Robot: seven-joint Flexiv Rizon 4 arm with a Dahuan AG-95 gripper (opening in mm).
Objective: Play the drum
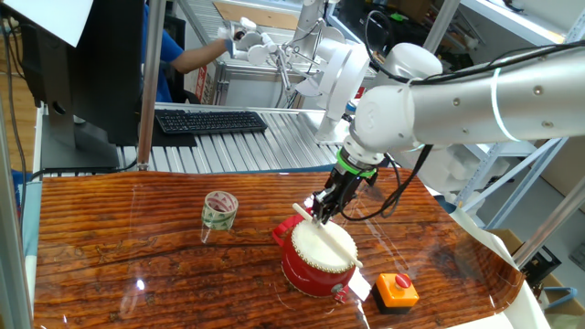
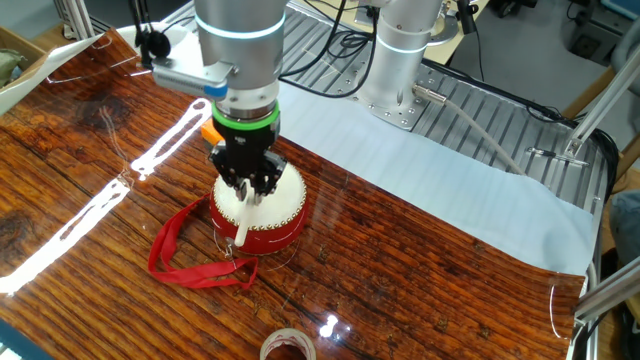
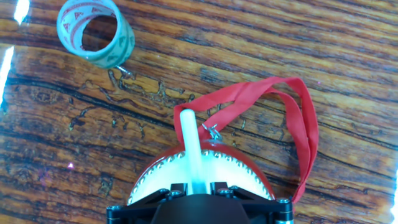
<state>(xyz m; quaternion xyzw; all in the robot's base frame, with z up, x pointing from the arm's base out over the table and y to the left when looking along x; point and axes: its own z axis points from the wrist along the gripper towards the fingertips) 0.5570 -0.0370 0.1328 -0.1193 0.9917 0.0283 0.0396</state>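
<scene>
Hand view showed the drum [image 3: 205, 177] directly below the gripper [image 3: 200, 186], standing on the wood-grain worktop [image 3: 74, 143]. Its cream skin and studded rim were partly hidden by the black gripper body. The fingers [image 3: 177, 188] stood narrow, closed on a white drumstick [image 3: 191, 149] that lay across the skin and projected past the rim. A red strap [image 3: 292, 118] was clipped to the drum's side and looped out over the worktop. A patterned tape roll [image 3: 96, 31] lay well apart from the drum, upright on its flat end; its hollow core held nothing visible.

One fixed view placed the drum [image 1: 318, 260] near the front edge of the worktop [image 1: 110, 238], with the gripper [image 1: 324, 212] pointing down over the far side of the skin and the drumstick [image 1: 324, 230] slanting across it. The tape roll [image 1: 219, 210] stood to the left in frame, apart from the drum. An orange button box [image 1: 396, 290] sat just beside the drum on the right.

The other fixed view confirmed the gripper [image 2: 247, 190] over the drum [image 2: 262, 215], with the strap [image 2: 190, 255] trailing on the worktop [image 2: 420, 270]
</scene>
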